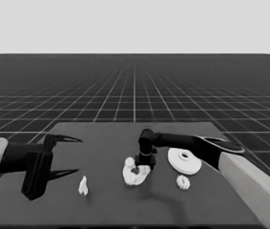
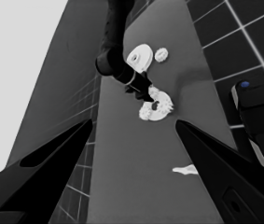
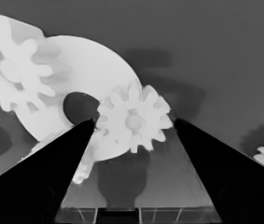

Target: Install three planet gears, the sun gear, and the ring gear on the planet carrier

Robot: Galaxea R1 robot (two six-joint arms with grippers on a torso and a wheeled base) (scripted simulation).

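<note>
White parts lie on the dark surface (image 1: 101, 200) in the head view. The right gripper (image 1: 144, 163) points down over the smaller round part (image 1: 135, 172), which carries gears at its rim. The larger round part (image 1: 184, 160) lies just to the right of this gripper, and one loose gear (image 1: 183, 182) lies in front of it. A thin white piece (image 1: 83, 186) stands near the left gripper (image 1: 67, 155), which waits over the left end of the surface with its jaws wide apart and empty.

From the left wrist view, the left gripper (image 2: 134, 123) shows its two fingers far from each other, holding nothing. Farther off, the right gripper (image 2: 145, 93) touches or nearly touches the smaller round part (image 2: 157, 108). The larger round part (image 2: 139, 56), the loose gear (image 2: 161, 54) and the thin white piece (image 2: 186, 170) are also visible.

From the right wrist view, the right gripper (image 3: 134, 122) has its jaws apart. A gear (image 3: 134, 120) sits between the two fingertips, on the edge of the smaller round part (image 3: 87, 70); whether the fingers touch it I cannot tell. Another gear (image 3: 15, 74) lies on the far rim of this part.
</note>
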